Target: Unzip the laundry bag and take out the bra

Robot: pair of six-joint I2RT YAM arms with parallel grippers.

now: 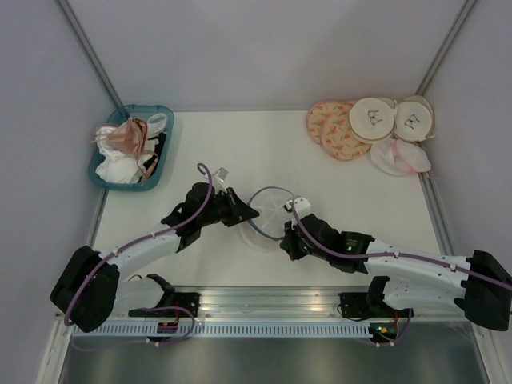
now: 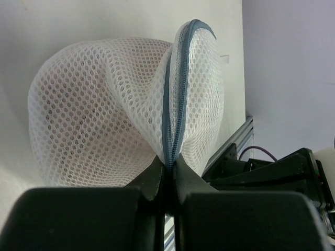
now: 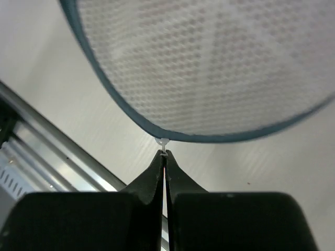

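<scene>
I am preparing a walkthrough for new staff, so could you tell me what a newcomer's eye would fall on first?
The white mesh laundry bag mid-table, held between both arms: the left claw pinches its blue-grey zipped rim, and the right claw is shut on the zipper pull. Next, the teal basket of garments at the far left and the round pouches at the far right.

Looked down from above and behind onto the whole desk (image 1: 240, 144). Sat close behind left fingers (image 2: 153, 177) and right fingers (image 3: 156, 171), facing the laundry bag (image 2: 94, 120) just ahead, shared across all views.
</scene>
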